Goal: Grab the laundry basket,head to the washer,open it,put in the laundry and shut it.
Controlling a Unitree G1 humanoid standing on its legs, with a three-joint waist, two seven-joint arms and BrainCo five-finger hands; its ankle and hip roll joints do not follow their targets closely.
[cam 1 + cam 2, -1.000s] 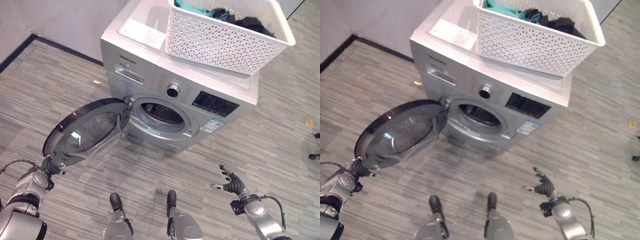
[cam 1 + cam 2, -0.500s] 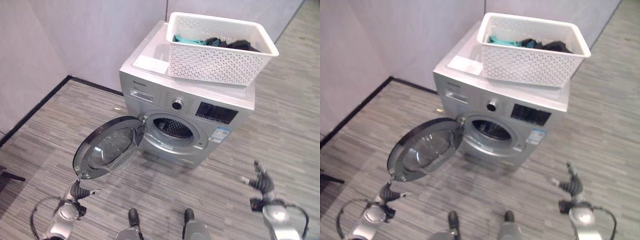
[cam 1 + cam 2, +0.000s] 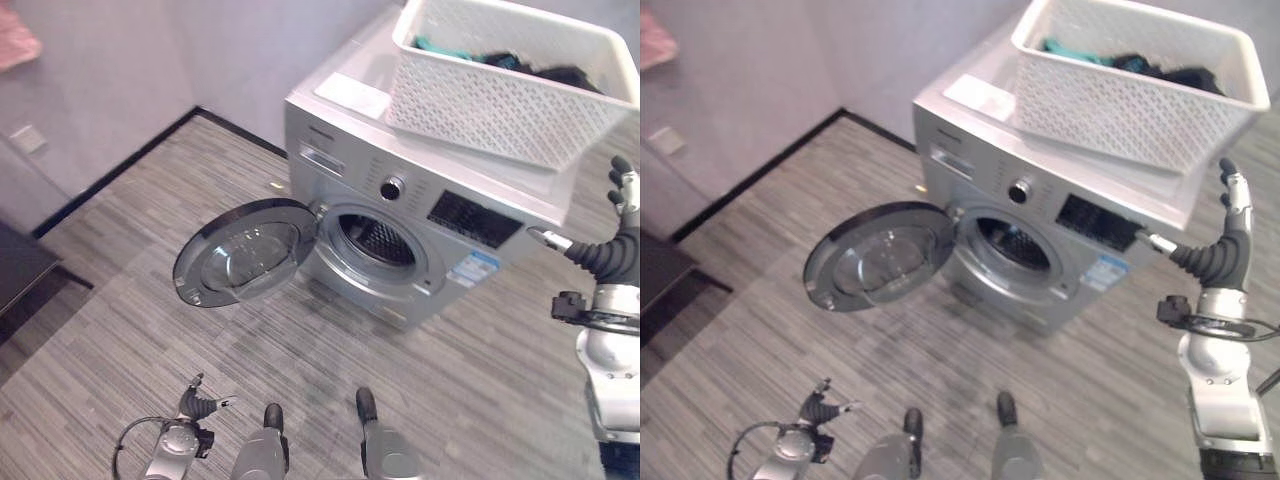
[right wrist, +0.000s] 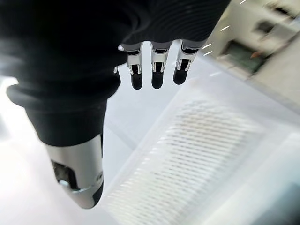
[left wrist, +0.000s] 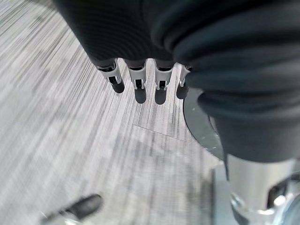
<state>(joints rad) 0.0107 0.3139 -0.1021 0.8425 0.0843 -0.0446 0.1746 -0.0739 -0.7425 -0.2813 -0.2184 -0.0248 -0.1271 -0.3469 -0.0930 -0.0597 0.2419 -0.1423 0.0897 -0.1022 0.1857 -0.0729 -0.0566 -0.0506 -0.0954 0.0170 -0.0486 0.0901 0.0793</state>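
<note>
Your right hand (image 3: 1223, 245) was raised with fingers straight and spread, holding nothing, just beside the white laundry basket (image 3: 1130, 95) that sat on top of the washer (image 3: 420, 215). The washer door (image 3: 245, 250) hung open, up ahead of your left hand (image 3: 197, 405), which was low over the floor (image 3: 120, 290), fingers relaxed and empty.

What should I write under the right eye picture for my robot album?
Washer with its round door swung open, white laundry basket of clothes on top, right hand raised open beside it.

Head pair overhead, washer (image 3: 420, 240) shared (wrists close).
</note>
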